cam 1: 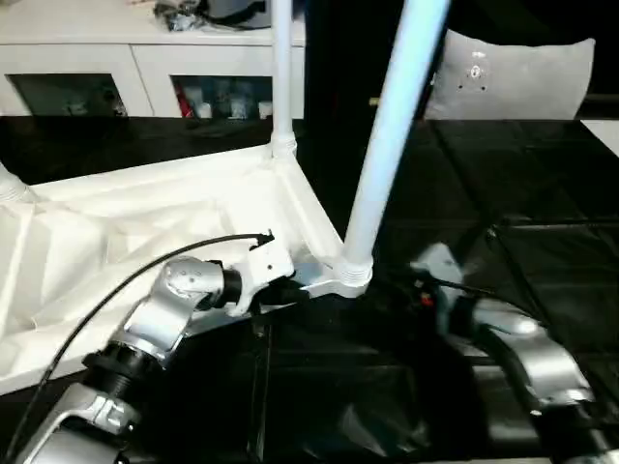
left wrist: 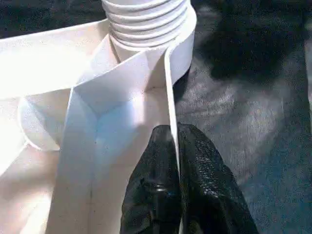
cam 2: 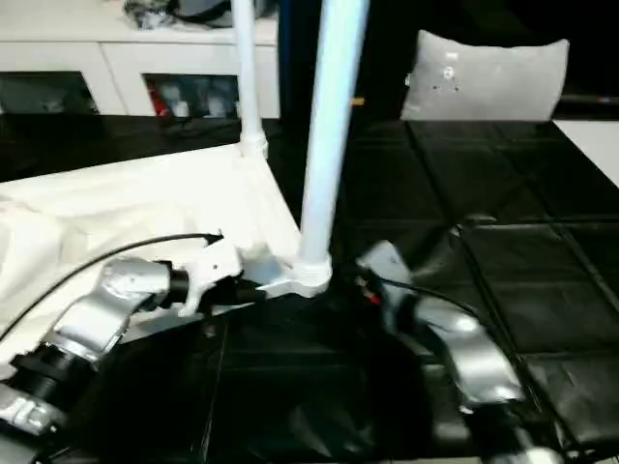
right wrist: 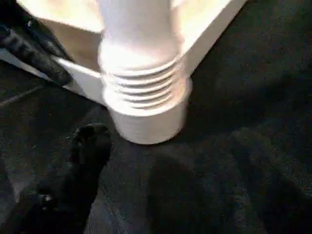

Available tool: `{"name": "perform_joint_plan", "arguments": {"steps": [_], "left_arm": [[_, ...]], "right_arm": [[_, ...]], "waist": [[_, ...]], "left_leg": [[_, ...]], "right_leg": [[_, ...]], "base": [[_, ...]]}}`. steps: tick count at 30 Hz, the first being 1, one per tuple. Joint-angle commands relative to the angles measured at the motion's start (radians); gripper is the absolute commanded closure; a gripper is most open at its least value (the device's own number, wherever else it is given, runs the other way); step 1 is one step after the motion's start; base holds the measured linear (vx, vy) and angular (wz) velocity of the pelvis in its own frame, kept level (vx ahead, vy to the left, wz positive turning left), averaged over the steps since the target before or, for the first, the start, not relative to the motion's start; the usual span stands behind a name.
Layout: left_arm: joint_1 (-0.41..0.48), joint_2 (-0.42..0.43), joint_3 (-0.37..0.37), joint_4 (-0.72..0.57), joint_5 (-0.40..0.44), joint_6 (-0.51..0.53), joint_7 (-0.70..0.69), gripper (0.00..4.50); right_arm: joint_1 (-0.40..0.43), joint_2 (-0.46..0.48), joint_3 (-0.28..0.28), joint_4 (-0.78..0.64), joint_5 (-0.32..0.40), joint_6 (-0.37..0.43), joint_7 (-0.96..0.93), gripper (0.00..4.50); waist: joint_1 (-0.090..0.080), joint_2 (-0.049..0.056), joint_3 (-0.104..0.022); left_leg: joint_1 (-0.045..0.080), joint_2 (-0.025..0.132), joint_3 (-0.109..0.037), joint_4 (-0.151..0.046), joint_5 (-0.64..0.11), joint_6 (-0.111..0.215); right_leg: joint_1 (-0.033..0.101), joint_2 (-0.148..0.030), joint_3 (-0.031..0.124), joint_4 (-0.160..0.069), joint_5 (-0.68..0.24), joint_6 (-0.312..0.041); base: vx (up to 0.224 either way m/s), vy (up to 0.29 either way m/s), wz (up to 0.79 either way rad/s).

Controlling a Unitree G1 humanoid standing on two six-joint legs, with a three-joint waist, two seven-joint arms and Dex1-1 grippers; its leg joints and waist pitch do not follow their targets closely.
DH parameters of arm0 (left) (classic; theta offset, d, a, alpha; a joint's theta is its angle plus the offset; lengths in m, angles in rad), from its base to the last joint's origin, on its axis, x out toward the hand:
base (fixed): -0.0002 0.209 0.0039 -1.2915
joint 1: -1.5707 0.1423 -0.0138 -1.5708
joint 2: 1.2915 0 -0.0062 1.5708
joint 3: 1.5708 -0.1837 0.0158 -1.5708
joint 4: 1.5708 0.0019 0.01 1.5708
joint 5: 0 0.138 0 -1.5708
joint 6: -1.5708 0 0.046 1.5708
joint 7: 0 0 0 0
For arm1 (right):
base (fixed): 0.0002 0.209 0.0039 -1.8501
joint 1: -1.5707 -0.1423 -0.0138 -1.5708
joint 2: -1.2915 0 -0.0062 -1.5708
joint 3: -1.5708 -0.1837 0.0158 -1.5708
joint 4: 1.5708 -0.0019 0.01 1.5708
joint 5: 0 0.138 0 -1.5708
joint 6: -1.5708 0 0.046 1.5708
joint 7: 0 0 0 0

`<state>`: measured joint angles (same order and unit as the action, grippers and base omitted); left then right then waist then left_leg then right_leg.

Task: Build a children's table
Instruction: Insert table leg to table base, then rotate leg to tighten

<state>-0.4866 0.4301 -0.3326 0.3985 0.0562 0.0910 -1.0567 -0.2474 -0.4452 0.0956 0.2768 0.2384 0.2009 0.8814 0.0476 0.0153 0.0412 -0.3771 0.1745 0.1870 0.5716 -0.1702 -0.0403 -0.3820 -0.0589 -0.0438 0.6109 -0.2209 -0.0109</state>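
The white children's table top (cam 1: 145, 232) lies upside down on a black mat, ribbed underside facing up. One tapered leg (cam 1: 387, 135) stands in the near right corner socket (cam 1: 353, 275), its threads showing above the socket (right wrist: 141, 87). A second leg (cam 1: 281, 68) rises from the far corner. My left gripper (left wrist: 174, 134) is shut on the thin rim wall (left wrist: 168, 83) just beside that near socket. My right gripper (cam 1: 414, 278) hovers open close to the socket's right side, touching nothing; one black finger (right wrist: 90, 141) shows by the socket base.
A white cabinet with glass doors (cam 1: 145, 68) stands along the back. A pale cushion (cam 1: 513, 77) leans at the back right. The black quilted mat (cam 1: 522, 193) stretches to the right. A black cable (cam 1: 126, 275) runs along my left forearm.
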Motion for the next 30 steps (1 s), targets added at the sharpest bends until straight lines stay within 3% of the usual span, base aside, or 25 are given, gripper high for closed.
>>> {"name": "perform_joint_plan", "arguments": {"steps": [1,6,9,13,17,18,21,22,30], "left_arm": [[-0.014,0.032,-0.052,0.027,0.042,-0.053,-0.068,4.5],[-0.034,0.067,-0.108,0.051,0.057,-0.144,-0.174,4.5],[-0.046,0.076,-0.136,0.051,0.058,-0.185,-0.226,4.5],[-0.059,0.075,-0.156,0.056,0.061,-0.21,-0.257,4.5],[-0.072,0.064,-0.18,0.041,0.061,-0.232,-0.297,4.5],[-0.076,0.062,-0.183,0.045,0.065,-0.239,-0.301,4.5],[-0.08,0.06,-0.188,0.05,0.067,-0.248,-0.308,4.5],[-0.081,0.059,-0.189,0.053,0.067,-0.251,-0.309,4.5],[-0.088,0.059,-0.194,0.069,0.069,-0.264,-0.325,4.5]], "right_arm": [[-0.015,-0.04,-0.026,-0.03,0.029,-0.025,0.072,0.02],[-0.046,-0.104,0.018,-0.046,0.021,-0.055,0.199,0.02],[-0.076,-0.113,0.068,-0.027,-0.01,-0.088,0.253,0.02],[-0.106,-0.102,0.101,0.0,-0.032,-0.112,0.285,0.02],[-0.152,-0.07,0.132,0.054,-0.039,-0.119,0.324,0.02],[-0.16,-0.065,0.138,0.069,-0.038,-0.122,0.333,0.29],[-0.174,-0.054,0.147,0.098,-0.038,-0.127,0.345,0.39],[-0.177,-0.049,0.148,0.106,-0.036,-0.127,0.35,0.61],[-0.186,-0.027,0.152,0.135,-0.028,-0.126,0.383,1.2]], "waist": [[0.003,-0.009,-0.05],[0.012,-0.008,-0.053],[0.019,-0.005,-0.055],[0.035,-0.004,-0.058],[0.04,-0.004,-0.057],[0.039,-0.004,-0.057],[0.04,-0.002,-0.056],[0.042,-0.003,-0.056],[0.043,-0.001,-0.058]], "left_leg": [[0.015,0.058,-0.023,-0.056,-0.209,0.055],[0.015,0.059,-0.021,-0.051,-0.173,0.083],[0.018,0.063,-0.02,-0.049,-0.163,0.084],[0.021,0.065,-0.019,-0.046,-0.154,0.08],[0.02,0.067,-0.02,-0.047,-0.172,0.068],[0.019,0.066,-0.02,-0.047,-0.184,0.063],[0.022,0.067,-0.021,-0.049,-0.207,0.048],[0.021,0.067,-0.021,-0.049,-0.206,0.046],[0.018,0.065,-0.021,-0.047,-0.191,0.051]], "right_leg": [[0.04,-0.082,0.047,-0.081,-0.133,-0.203],[0.041,-0.083,0.044,-0.072,-0.072,-0.221],[0.039,-0.082,0.042,-0.067,-0.052,-0.239],[0.037,-0.083,0.042,-0.061,-0.022,-0.253],[0.036,-0.084,0.041,-0.057,-0.032,-0.259],[0.034,-0.085,0.041,-0.059,-0.047,-0.26],[0.034,-0.087,0.042,-0.061,-0.073,-0.255],[0.036,-0.088,0.043,-0.061,-0.071,-0.253],[0.037,-0.087,0.042,-0.059,-0.051,-0.25]], "base": [[0.0,0.0,0.0],[0.0,0.0,0.0],[0.0,0.0,0.0],[0.0,0.0,0.0],[0.0,0.0,0.0],[0.0,0.0,0.0],[0.0,0.0,0.0],[0.0,0.0,0.0],[0.0,0.0,0.0]]}}
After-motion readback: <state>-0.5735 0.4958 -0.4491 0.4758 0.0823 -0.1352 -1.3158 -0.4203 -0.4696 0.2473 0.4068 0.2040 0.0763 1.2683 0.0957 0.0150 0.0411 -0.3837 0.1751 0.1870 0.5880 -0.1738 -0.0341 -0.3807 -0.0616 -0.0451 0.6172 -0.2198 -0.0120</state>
